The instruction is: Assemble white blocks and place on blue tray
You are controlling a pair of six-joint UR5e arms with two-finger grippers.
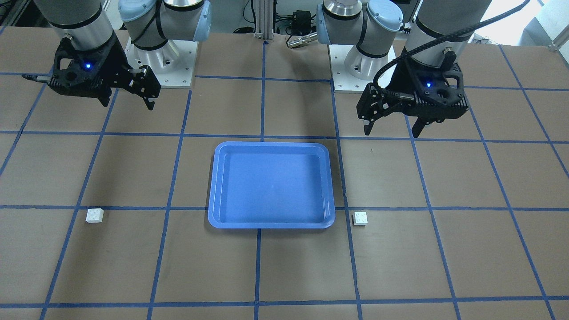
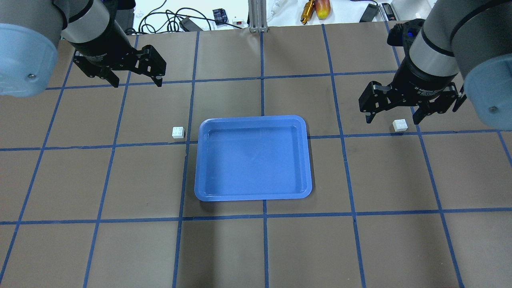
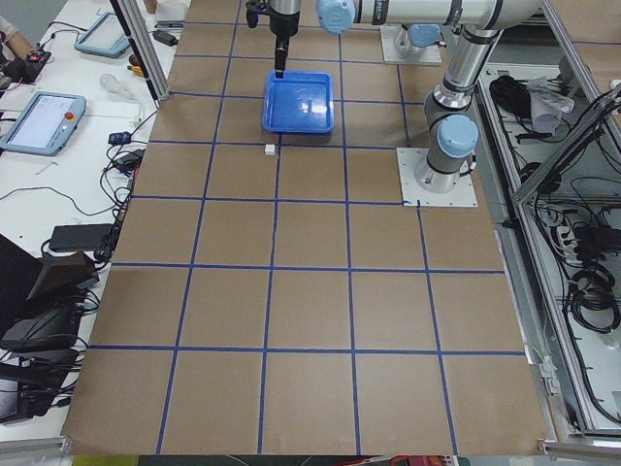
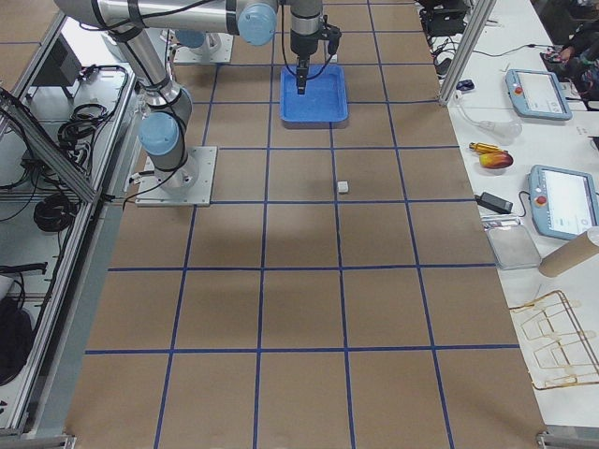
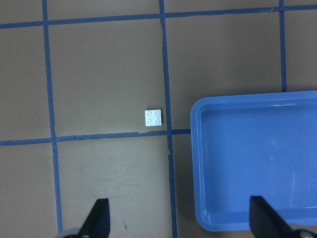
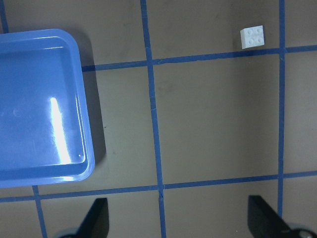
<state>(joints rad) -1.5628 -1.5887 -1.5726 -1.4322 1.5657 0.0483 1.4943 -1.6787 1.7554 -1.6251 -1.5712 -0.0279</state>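
Observation:
The blue tray [image 2: 253,119] lies empty at the table's middle, also in the front view [image 1: 272,145]. One white block [image 2: 178,132] sits on the table just left of the tray and shows in the left wrist view [image 5: 154,117]. A second white block [image 2: 400,125] sits far to the tray's right and shows in the right wrist view [image 6: 252,36]. My left gripper [image 2: 138,82] is open and empty, held above the table near the first block. My right gripper [image 2: 394,116] is open and empty, held high near the second block.
Blue tape lines divide the brown table into squares. The arm bases [image 1: 164,66] stand at the robot's edge. Cables and tools [image 2: 308,10] lie beyond the far edge. The tray also shows in both wrist views [image 5: 257,163] [image 6: 39,109].

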